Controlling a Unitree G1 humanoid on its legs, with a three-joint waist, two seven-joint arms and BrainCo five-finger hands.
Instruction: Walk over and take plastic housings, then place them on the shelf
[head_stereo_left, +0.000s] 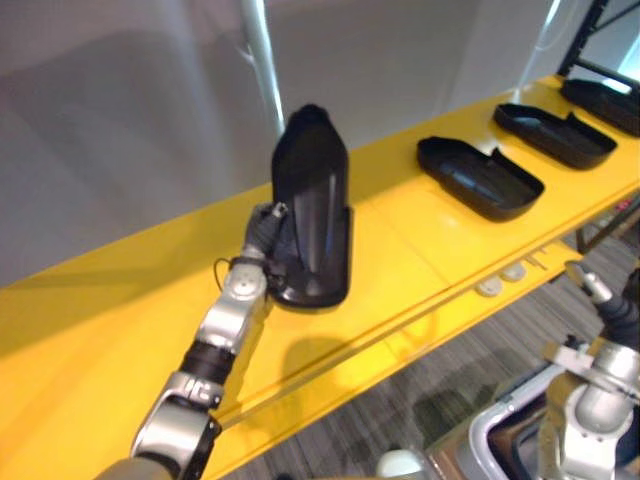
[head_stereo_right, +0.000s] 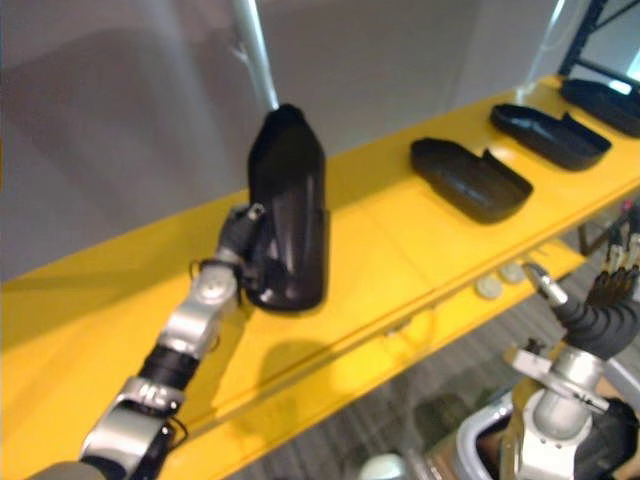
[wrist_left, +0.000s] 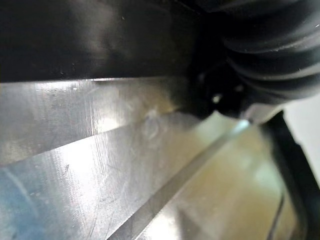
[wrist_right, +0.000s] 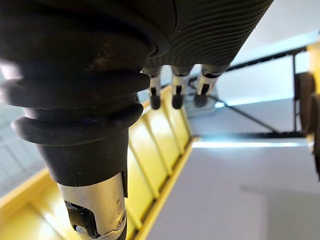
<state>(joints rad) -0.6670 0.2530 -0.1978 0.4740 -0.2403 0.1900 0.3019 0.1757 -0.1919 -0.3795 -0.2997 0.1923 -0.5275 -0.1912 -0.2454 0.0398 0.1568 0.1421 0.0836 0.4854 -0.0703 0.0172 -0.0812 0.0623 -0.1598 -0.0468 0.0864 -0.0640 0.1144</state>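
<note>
**Left hand (head_stereo_left: 262, 232) against a tilted housing (head_stereo_left: 312, 210)**

It meets the black housing's lower end, propped up on the yellow shelf (head_stereo_left: 90, 330). It grips the housing. Bare shelf lies to the left. Three more housings (head_stereo_left: 480, 178) lie flat to the right, each apart, making four altogether. The right hand (head_stereo_right: 605, 300) is relaxed, off the shelf's front edge.

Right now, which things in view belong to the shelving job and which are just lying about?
Job: housing at the left hand, three housings lying further along, yellow shelf.
Lying about: two small pale discs by the shelf's front edge.
</note>
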